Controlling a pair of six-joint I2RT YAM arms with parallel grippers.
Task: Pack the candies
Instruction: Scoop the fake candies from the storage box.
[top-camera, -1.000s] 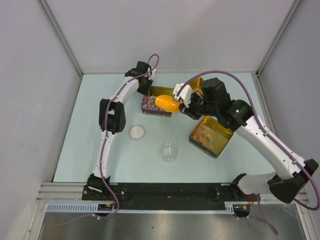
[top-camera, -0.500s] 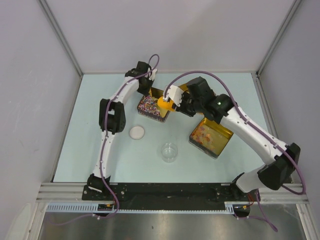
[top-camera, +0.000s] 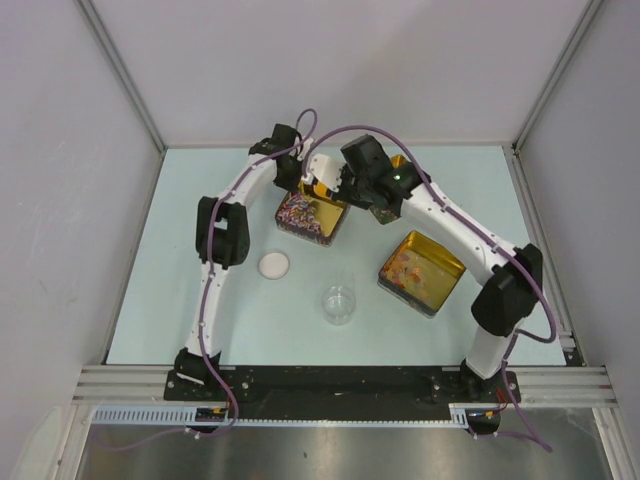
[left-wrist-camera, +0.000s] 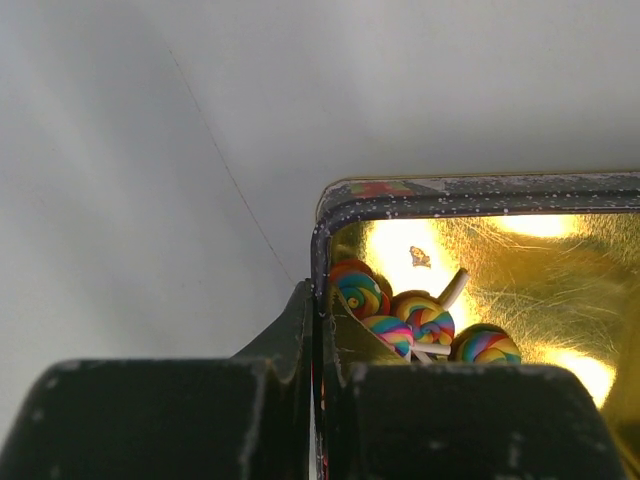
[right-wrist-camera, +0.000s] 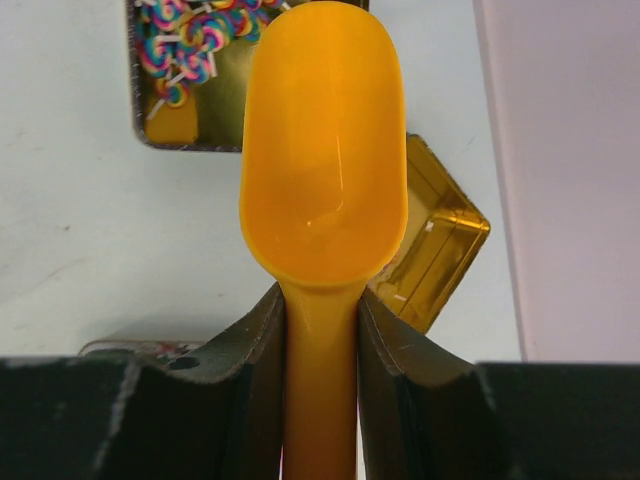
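Note:
The candies (top-camera: 303, 212) are tiny rainbow-swirl lollipops heaped in a dark-sided gold tin (top-camera: 333, 226) at the back middle. My left gripper (top-camera: 297, 186) is shut on that tin's back left wall. In the left wrist view its jaws (left-wrist-camera: 320, 340) pinch the thin wall, with candies (left-wrist-camera: 425, 322) just inside on the gold floor. My right gripper (top-camera: 327, 186) is shut on the handle of an orange scoop (right-wrist-camera: 325, 150), whose bowl is empty and hovers near the tin's (right-wrist-camera: 172, 132) edge, with candies (right-wrist-camera: 190, 40) beyond. A second gold tin (top-camera: 440, 262) holds a few candies (top-camera: 410, 268).
A third gold tin (right-wrist-camera: 440, 240) lies by the back right, mostly under my right arm in the top view. A small clear cup (top-camera: 339, 303) and a white round lid (top-camera: 273, 264) sit on the pale table (top-camera: 180, 290) in front. Grey walls (top-camera: 60, 150) enclose the sides and back.
My right arm has swung left and back, carrying the scoop from between two of the tins to the candy tin's back edge. The left arm has stayed at the tin's wall.

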